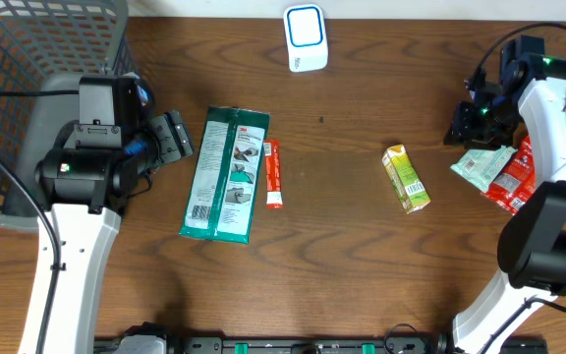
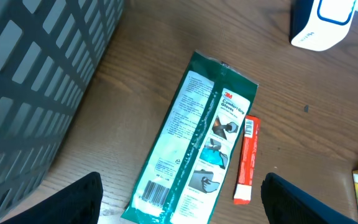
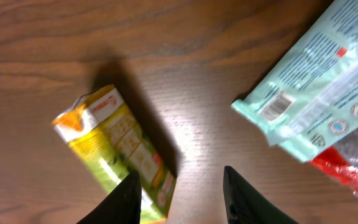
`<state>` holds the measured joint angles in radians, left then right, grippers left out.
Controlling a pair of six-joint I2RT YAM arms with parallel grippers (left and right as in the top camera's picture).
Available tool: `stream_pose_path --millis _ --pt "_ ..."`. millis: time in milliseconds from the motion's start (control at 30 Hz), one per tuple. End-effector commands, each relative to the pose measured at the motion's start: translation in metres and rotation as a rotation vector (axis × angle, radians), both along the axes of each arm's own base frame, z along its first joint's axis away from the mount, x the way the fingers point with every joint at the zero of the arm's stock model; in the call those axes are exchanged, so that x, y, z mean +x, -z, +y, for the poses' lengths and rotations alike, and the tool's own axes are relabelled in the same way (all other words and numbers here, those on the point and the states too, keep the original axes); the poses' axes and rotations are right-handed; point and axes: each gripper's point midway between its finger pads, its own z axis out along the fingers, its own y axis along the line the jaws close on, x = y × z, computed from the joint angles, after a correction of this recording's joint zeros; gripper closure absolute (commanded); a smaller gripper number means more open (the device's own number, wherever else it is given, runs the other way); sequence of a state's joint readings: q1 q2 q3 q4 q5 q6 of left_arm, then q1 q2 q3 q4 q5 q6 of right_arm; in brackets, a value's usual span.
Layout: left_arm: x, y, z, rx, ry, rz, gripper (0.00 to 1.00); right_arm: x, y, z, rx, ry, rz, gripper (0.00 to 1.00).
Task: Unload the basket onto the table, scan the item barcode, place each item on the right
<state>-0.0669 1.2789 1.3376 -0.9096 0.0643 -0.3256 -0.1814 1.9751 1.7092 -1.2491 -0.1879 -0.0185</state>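
Overhead view: the scanner stands at the far edge of the table, about mid-width. No item is held. The left gripper has its jaws wide and empty, just beside the glove pack. A red stick lies along the pack's right side. The right gripper has its jaws partly apart; the right wrist view shows bare wood between them and nothing gripped. It sits by the far end of the mint packet, which overlaps a red packet. The juice carton lies flat and alone between the two groups. I cannot tell which item is due for scanning; the carton looks the easiest pick. Risks: the flat glove pack gives the fingers little to bite on, so they may scrape the wood or catch the red stick. Lifting the mint packet may drag the red one along. A carton gripped off-centre could tilt and turn its barcode away from the scanner. Room: there is open wood from the carton up to the scanner, while the basket crowds the left arm's outer side.
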Motion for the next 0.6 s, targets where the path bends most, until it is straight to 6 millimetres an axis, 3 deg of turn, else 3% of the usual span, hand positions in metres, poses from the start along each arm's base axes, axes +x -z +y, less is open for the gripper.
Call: stream_pose_path --millis 0,167,400,567 --pt "0.001 -0.007 0.002 0.003 -0.007 -0.016 0.18 -0.012 0.010 0.007 0.029 0.017 0.052 0.64" --pt "0.001 -0.007 0.002 0.003 -0.007 -0.016 0.18 -0.038 0.034 0.013 0.050 0.024 0.149 0.70" --pt "0.001 -0.007 0.002 0.003 -0.007 -0.016 0.18 -0.057 0.072 0.020 0.076 0.153 0.212 0.78" --pt "0.001 -0.007 0.002 0.003 -0.007 -0.016 0.17 -0.064 0.087 0.055 0.279 0.167 0.209 0.80"
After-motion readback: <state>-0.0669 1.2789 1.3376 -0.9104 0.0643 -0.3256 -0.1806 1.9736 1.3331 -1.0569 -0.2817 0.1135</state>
